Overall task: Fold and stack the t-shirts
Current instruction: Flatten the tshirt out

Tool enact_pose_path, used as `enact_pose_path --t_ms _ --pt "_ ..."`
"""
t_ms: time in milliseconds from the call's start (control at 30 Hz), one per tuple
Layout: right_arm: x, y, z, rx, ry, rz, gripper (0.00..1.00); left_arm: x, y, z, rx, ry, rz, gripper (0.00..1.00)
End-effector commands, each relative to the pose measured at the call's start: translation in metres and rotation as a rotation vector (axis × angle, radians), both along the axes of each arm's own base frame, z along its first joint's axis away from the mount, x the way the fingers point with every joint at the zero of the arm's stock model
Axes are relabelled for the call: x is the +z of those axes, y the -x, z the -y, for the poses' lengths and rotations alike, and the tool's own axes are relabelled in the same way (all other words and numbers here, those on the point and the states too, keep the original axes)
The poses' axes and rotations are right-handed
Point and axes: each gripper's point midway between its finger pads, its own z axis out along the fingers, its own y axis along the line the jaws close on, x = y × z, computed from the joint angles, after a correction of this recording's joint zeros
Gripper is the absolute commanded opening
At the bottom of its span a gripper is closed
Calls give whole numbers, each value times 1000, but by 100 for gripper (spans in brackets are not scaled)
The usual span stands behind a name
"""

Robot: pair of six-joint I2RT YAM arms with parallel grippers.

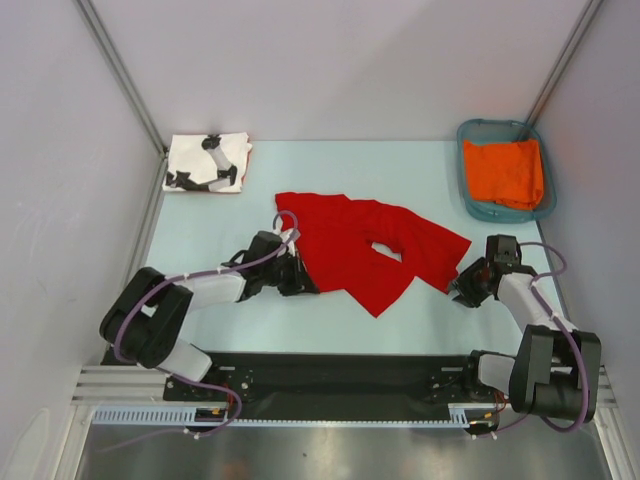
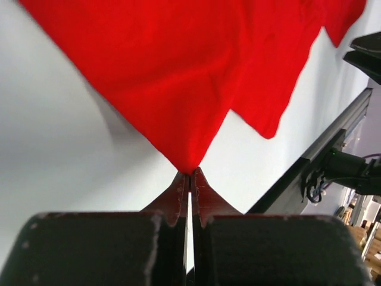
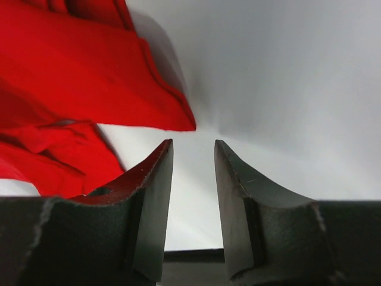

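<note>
The red t-shirt (image 1: 375,250) lies spread and rumpled in the middle of the table. My left gripper (image 1: 306,282) is shut on its near left corner; the left wrist view shows the red cloth (image 2: 196,77) pinched at the fingertips (image 2: 190,174). My right gripper (image 1: 460,293) is open and empty, just off the shirt's right corner (image 3: 178,122), which lies a little beyond the tips (image 3: 193,146). The white t-shirt with black shapes (image 1: 207,163) lies folded at the far left corner.
A teal basket (image 1: 480,205) at the far right holds an orange cloth (image 1: 505,172). White walls with metal posts enclose the table. The black rail (image 1: 330,375) of the arm bases runs along the near edge.
</note>
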Motion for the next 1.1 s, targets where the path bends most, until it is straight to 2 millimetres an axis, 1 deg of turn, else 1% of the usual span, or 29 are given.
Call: enact_pose_path --t_ms 0,133,167,233,267,300,400,467,500,533,633,667,767,800,833,933,1033,1067 --pt "-5 -14 13 -19 68 31 40 37 -13 8 -35 52 99 0" --pt "-11 -19 15 9 83 13 41 47 -12 10 -54 68 114 0" --pt "-10 -21 15 16 85 13 41 48 -11 10 -57 68 112 0" --pt "-13 -20 13 32 91 -7 42 52 -10 11 -66 81 118 0" --pt "-10 -23 12 46 100 -1 42 53 -9 11 -66 82 120 1" --pt "-9 -24 8 65 109 2 42 55 -10 11 -67 83 124 0" --pt "-12 -22 6 70 131 -24 43 59 -11 11 -71 81 136 0" --pt "-17 -18 4 75 137 -61 42 64 -13 12 -77 83 146 0" --pt "-16 -19 2 81 139 -70 42 67 -14 13 -79 86 152 0" --pt "-18 -14 7 74 185 -100 42 70 -15 13 -81 88 161 0" --pt "-24 -9 10 71 223 -134 42 76 -17 14 -83 87 178 0" --pt "-28 -6 11 71 229 -154 42 78 -17 14 -85 89 181 0" --pt "-33 -7 13 76 243 -173 40 85 -18 16 -93 101 194 0" --pt "-36 -7 14 76 247 -189 39 88 -18 16 -92 105 200 0" --pt "-37 -6 11 93 254 -193 36 89 -19 16 -93 105 208 1" --pt "-41 -10 4 122 248 -191 25 95 -18 14 -93 99 216 0" --pt "-38 -20 0 141 246 -166 7 104 -21 13 -89 97 241 1" --pt "-25 -33 -8 165 233 -134 0 124 -29 14 -92 94 303 0"
